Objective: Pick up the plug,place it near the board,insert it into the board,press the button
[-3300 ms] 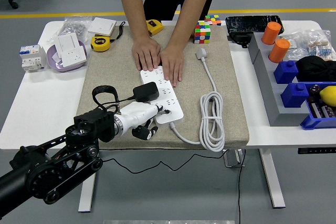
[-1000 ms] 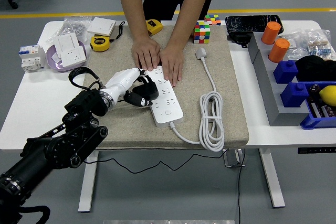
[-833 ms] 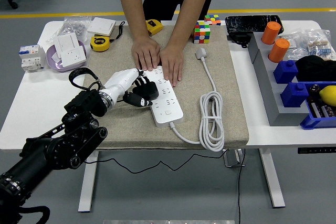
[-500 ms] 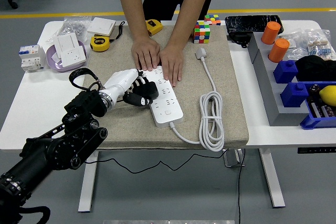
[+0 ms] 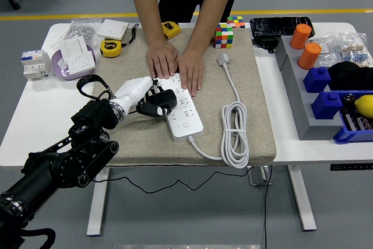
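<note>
A black plug (image 5: 162,102) is being gripped by the left hand (image 5: 141,96), whose black fingers are being curled around it from the left, at the left edge of the white power strip (image 5: 180,109). The plug is being held over the strip's left side, about midway along its length; whether its pins are seated in a socket cannot be told. The strip is lying diagonally on a beige mat (image 5: 180,91) that is being carried by the white tabletop (image 5: 35,121). The strip's far end is being pressed flat by a person's two hands (image 5: 176,65) from the far side. The strip's white cable (image 5: 236,138) is being left coiled on the mat to the right. A Rubik's cube (image 5: 224,35) is being kept at the mat's far edge, and a yellow tape measure (image 5: 111,48) is lying just beside the mat's far left corner.
</note>
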`<state>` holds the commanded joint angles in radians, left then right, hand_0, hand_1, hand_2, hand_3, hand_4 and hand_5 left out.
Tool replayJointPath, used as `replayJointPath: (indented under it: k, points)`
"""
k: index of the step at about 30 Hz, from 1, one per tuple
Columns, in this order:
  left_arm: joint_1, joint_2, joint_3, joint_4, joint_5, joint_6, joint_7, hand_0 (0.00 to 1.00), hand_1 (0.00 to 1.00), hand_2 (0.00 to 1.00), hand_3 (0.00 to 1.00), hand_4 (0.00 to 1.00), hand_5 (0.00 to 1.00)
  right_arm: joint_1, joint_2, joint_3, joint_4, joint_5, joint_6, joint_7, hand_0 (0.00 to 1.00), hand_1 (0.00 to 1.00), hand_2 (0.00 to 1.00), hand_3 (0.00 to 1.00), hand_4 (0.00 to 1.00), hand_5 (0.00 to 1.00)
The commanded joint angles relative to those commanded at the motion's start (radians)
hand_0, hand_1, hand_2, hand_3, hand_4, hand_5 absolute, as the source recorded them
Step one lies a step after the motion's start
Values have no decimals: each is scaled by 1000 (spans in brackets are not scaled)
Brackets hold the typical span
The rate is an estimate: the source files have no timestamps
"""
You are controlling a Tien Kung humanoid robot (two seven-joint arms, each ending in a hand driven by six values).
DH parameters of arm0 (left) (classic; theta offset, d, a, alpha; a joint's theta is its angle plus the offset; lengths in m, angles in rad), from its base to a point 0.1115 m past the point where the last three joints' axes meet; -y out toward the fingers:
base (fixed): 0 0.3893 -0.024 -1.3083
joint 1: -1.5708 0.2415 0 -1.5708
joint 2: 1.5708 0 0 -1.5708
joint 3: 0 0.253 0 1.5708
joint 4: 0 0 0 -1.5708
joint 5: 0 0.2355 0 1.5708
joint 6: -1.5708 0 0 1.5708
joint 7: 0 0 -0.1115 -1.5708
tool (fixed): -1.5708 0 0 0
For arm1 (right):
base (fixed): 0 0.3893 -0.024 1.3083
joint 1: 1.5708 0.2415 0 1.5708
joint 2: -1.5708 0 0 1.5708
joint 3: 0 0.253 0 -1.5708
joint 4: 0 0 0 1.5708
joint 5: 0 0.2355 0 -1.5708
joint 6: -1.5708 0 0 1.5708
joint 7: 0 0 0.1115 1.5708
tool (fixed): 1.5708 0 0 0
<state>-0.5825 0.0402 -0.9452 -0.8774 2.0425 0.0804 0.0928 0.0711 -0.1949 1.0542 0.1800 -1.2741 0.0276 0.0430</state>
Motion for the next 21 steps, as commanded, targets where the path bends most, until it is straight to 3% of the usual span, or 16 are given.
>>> replayJointPath:
  k: [7, 13, 21]
  points:
    - [6, 4, -18, -27, -17, -1, -4, 348, 346, 369, 433, 704, 323, 2, 2, 0, 0, 3, -1, 1, 961, 901, 847, 860, 998, 953]
    - [24, 4, -74, -57, -40, 5, -15, 347, 344, 366, 431, 696, 332, 1, 4, 7, 0, 1, -1, 0, 961, 901, 847, 861, 998, 951]
    - [41, 38, -160, -30, 19, 13, -20, 351, 348, 370, 435, 695, 333, -4, 7, 12, 0, 2, -1, 1, 962, 901, 847, 860, 998, 951]
